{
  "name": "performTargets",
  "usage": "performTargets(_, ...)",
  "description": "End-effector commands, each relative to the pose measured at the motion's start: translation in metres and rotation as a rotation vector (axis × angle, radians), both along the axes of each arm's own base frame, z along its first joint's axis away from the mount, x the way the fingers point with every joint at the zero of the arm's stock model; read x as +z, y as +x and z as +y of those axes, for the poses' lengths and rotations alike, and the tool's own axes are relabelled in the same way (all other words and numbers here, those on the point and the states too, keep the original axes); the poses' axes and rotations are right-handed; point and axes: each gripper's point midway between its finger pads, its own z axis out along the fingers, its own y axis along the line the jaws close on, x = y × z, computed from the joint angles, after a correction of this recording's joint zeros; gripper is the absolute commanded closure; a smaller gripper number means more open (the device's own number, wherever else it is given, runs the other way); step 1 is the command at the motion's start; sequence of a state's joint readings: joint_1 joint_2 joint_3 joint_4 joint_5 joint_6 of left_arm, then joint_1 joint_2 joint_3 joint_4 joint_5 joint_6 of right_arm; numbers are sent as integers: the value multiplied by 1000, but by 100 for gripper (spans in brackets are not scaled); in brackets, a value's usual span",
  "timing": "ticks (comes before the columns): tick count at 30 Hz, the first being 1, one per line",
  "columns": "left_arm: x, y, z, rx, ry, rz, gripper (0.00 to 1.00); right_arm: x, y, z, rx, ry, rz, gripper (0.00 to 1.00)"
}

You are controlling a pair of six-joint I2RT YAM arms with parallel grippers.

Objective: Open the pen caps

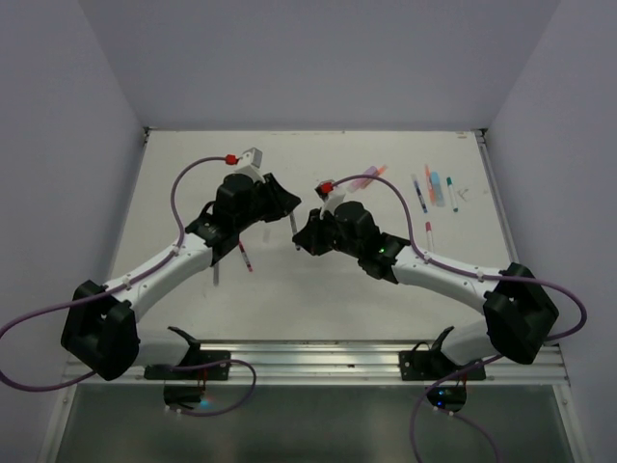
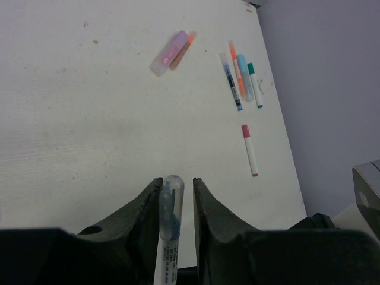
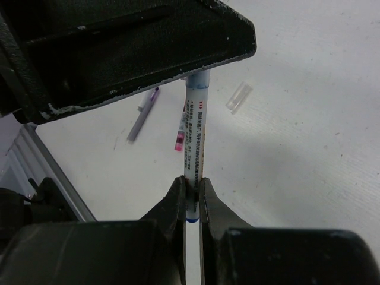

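We hold the white pen (image 3: 195, 130) mid-air in the clamped right gripper (image 3: 191, 190); the left gripper (image 2: 176, 181) narrowly brackets its clear cap (image 2: 172, 199), 1 gap showing. An uneven pinch could slip off.

Open table (image 2: 71, 89) far left; pen cluster (image 2: 240, 77) blocks far right.

Lab: white-walled robot test table (image 1: 318, 301)
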State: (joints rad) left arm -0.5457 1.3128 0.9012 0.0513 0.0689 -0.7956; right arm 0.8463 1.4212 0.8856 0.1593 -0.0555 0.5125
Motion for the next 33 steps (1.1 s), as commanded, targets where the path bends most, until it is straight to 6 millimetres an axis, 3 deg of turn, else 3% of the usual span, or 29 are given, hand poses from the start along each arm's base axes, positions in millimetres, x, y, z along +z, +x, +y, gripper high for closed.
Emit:
performTargets(1,10,7,-3,18,-26,-50,71,9,0,11,23,43,-23,100)
performTargets(8,6,6,-1,26,-16,-55,100,7,-3,13,42,51,-27,100)
performTargets(10,8,5,-1,23,-22,-63,100,5,-3,15,46,57,-24,95)
performTargets(12,8,4,-1,17,-28,-69,100,2,-3,17,50,60,-17,84)
performTargets(14,7,2,-1,16,-29,-69,100,1,-1,19,49,61,-16,80)
performTargets(33,4,0,3,17,-9,-73,100,5,12,31,60,41,-45,74)
